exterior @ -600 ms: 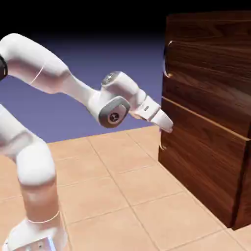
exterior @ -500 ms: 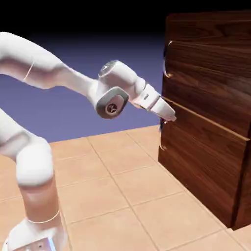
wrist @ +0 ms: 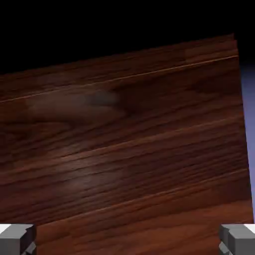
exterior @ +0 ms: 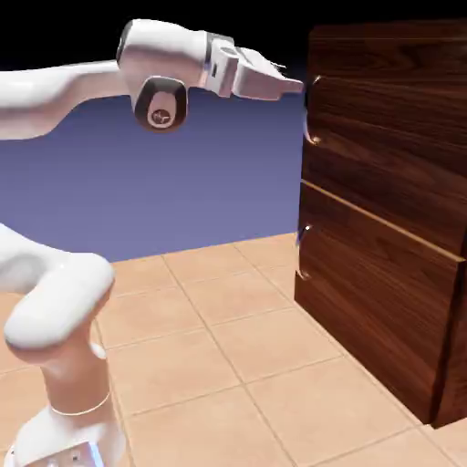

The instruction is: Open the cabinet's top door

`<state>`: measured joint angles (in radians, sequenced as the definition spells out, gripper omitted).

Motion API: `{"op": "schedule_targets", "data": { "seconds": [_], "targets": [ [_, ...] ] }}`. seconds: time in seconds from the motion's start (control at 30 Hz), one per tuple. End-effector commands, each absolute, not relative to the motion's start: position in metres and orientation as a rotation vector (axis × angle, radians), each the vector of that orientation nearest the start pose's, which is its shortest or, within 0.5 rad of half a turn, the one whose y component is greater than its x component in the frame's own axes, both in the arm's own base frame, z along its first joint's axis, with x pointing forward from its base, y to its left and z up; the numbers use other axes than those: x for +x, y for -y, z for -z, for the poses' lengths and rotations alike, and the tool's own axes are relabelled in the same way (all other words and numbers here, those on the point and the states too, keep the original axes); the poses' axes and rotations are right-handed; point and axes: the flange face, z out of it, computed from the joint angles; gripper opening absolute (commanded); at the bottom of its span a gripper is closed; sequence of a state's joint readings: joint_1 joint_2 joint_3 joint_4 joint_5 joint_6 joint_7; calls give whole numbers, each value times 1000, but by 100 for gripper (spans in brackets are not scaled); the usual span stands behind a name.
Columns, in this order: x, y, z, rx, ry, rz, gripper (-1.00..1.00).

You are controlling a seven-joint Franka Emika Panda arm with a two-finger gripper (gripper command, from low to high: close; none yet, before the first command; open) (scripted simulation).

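Nothing stands between claw (exterior: pixel 294 87) and cabinet (exterior: pixel 392 137); tiled floor (exterior: pixel 228 347) bare

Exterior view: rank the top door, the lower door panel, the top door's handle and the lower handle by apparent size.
1. Top door
2. Lower door panel, near it in apparent size, so this order is unsure
3. Top door's handle and lower handle: both tiny, too alike to rank

Tan tiled floor (exterior: pixel 228 347), blue-violet backdrop (exterior: pixel 182 191)

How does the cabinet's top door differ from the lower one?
The top door is the taller panel; the lower door is shorter. The open gripper points at the top door's handle; the lower door's handle has nothing near it. Both are shut, dark grained wood, with small silver handles on the same edge.
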<state>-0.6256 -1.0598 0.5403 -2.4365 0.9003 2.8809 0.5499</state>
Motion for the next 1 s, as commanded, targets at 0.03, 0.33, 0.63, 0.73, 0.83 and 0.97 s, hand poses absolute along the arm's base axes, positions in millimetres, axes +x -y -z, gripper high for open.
{"op": "schedule_targets", "data": {
  "seconds": [0.03, 0.33, 0.63, 0.73, 0.83, 0.97],
  "targets": [
    [301, -72, -742, -1659, -1081, 1687, 0],
    [321, -184, -739, -1585, -918, 1806, 0],
    [417, -269, -648, -1682, -785, 1816, 0],
    [461, -279, -599, -1741, -767, 1792, 0],
    [485, -280, -586, -1757, -764, 1784, 0],
    [522, -278, -586, -1757, -765, 1783, 0]
  ]
}}
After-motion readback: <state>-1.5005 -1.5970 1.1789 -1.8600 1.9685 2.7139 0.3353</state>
